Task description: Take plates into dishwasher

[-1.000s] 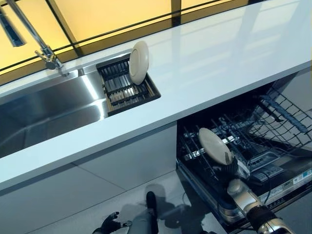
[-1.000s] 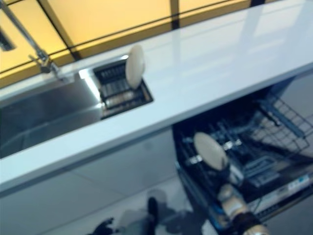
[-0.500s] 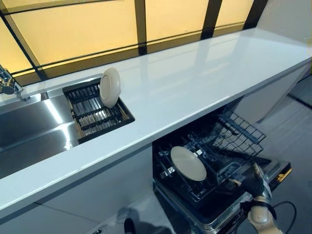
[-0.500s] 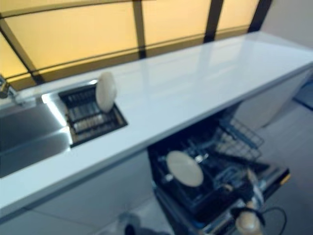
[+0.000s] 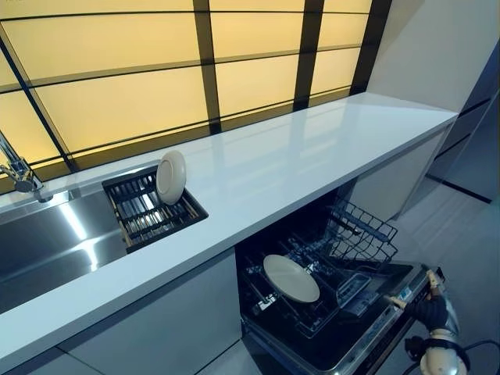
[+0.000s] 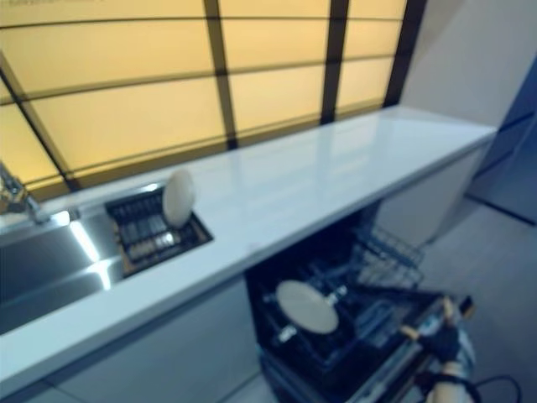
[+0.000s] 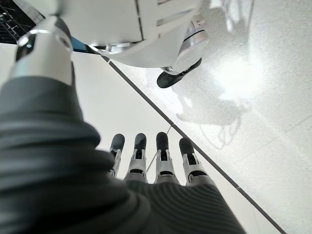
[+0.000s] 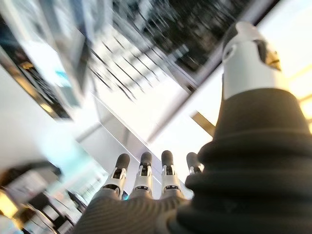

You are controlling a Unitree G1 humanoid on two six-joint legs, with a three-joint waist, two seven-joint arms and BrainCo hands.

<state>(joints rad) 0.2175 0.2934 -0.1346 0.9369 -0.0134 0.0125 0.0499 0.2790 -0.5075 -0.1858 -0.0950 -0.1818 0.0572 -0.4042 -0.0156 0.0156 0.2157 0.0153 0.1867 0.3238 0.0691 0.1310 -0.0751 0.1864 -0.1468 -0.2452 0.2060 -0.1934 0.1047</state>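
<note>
One white plate (image 5: 291,278) stands tilted in the lower rack (image 5: 312,308) of the open dishwasher under the counter. A second white plate (image 5: 171,176) stands on edge in the dark drying rack (image 5: 152,209) set beside the sink. My right hand (image 5: 428,311) hovers by the far right corner of the lowered dishwasher door (image 5: 355,344), well apart from the racked plate. In its wrist view its fingers (image 8: 144,171) are straight and hold nothing. My left hand (image 7: 161,161) shows only in its wrist view, fingers straight, hanging over the floor.
A long white countertop (image 5: 312,152) runs above the dishwasher. The steel sink (image 5: 47,250) and tap (image 5: 19,176) lie at the left. A wire basket (image 5: 359,230) stands at the back right of the dishwasher. Pale floor lies to the right of the door.
The camera has lifted and swung right. My right hand has drawn away from the plate in the dishwasher rack to the door's right corner; that plate stays in the rack.
</note>
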